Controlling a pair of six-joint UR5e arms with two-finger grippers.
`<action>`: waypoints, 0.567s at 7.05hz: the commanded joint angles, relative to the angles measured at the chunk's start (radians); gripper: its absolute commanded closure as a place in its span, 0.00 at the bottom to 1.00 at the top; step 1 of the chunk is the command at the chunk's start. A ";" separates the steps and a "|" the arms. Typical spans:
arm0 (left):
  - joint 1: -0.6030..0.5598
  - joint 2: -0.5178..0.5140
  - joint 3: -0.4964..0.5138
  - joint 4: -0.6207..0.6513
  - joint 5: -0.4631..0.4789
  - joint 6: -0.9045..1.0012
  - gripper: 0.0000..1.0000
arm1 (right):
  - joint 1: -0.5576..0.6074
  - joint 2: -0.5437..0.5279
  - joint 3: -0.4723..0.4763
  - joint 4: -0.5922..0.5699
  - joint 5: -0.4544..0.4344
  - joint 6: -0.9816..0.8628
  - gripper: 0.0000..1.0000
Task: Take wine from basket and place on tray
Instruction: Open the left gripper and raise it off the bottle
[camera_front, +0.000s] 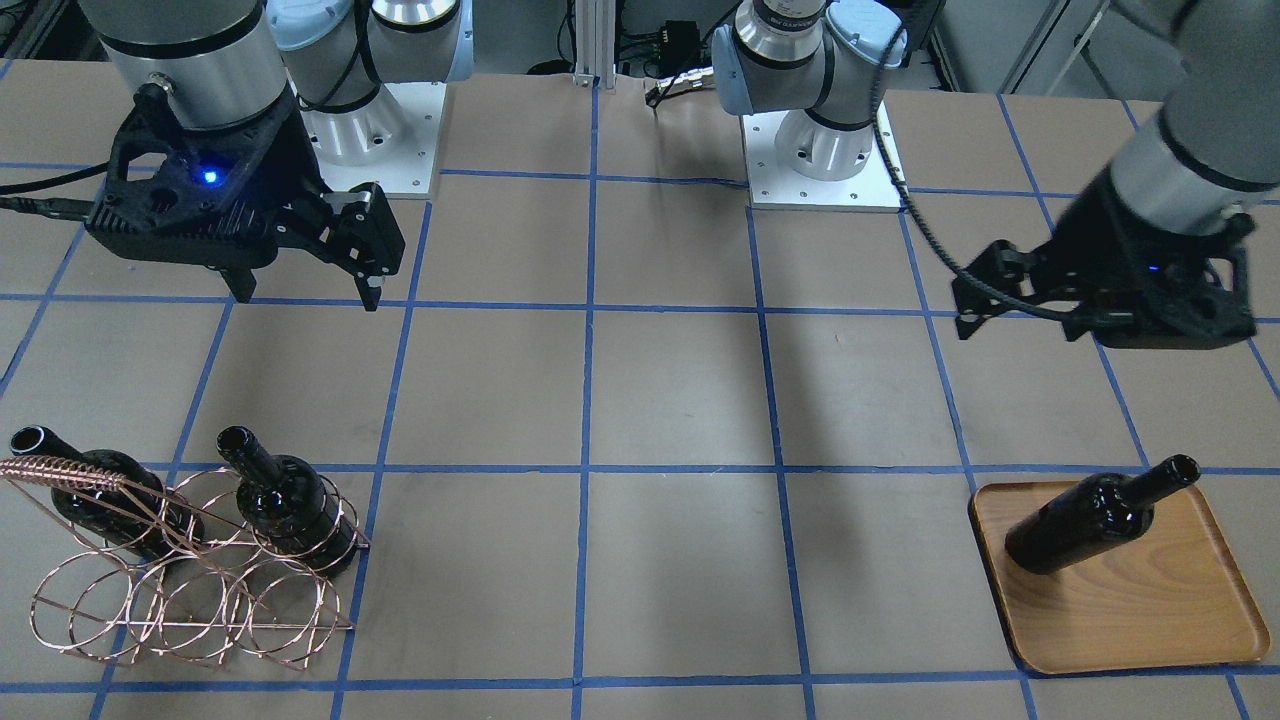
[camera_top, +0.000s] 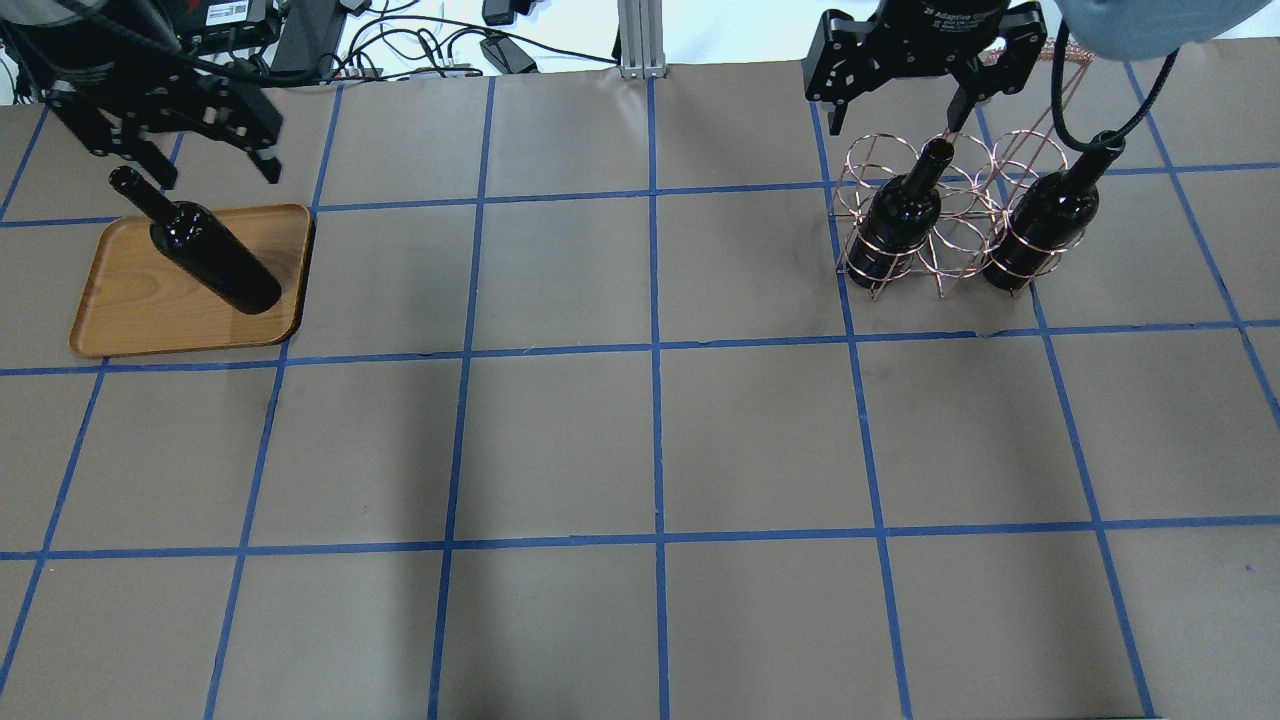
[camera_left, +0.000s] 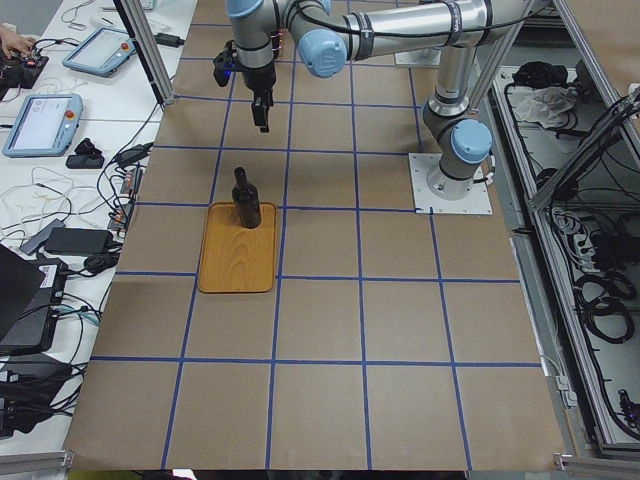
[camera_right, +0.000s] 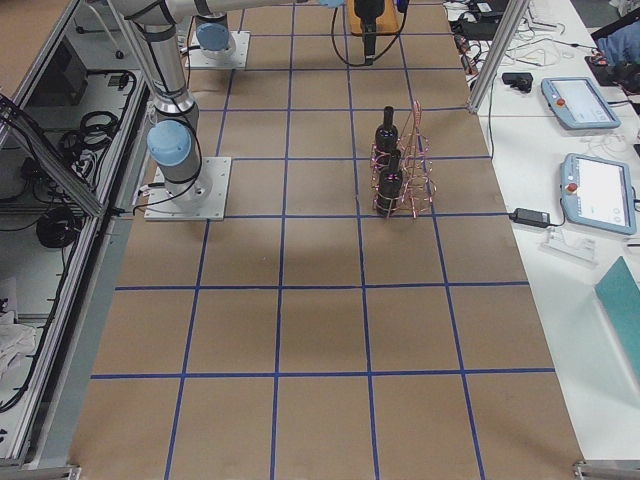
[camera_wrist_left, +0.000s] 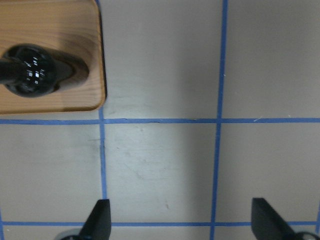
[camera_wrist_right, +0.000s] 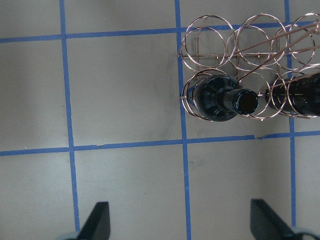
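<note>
A black wine bottle (camera_front: 1090, 520) stands upright on the wooden tray (camera_front: 1150, 610); both also show in the overhead view as bottle (camera_top: 210, 255) and tray (camera_top: 130, 320). My left gripper (camera_front: 1020, 325) hangs open and empty above the table beside the tray; its wrist view shows the bottle top (camera_wrist_left: 32, 75) and a tray corner (camera_wrist_left: 75, 30). The copper wire basket (camera_front: 190, 590) holds two more bottles (camera_front: 290, 505) (camera_front: 100, 495) in its outer slots. My right gripper (camera_front: 308, 297) is open and empty, raised on my side of the basket (camera_wrist_right: 215, 40); one bottle's mouth (camera_wrist_right: 245, 101) faces its camera.
Blue tape lines grid the brown table. The two arm bases (camera_front: 370, 140) (camera_front: 820, 150) stand at my edge of the table. A metal post (camera_top: 635, 40) and cables lie at the far edge. Side desks carry teach pendants (camera_right: 600, 190).
</note>
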 joint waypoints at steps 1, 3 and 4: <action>-0.108 0.048 -0.030 -0.006 -0.005 -0.133 0.00 | -0.001 0.001 0.000 0.001 -0.002 0.000 0.00; -0.120 0.108 -0.047 -0.023 -0.001 -0.143 0.00 | -0.001 0.001 0.000 0.001 -0.001 0.000 0.00; -0.121 0.126 -0.064 -0.018 0.001 -0.143 0.00 | 0.001 0.001 0.000 -0.001 -0.001 0.000 0.00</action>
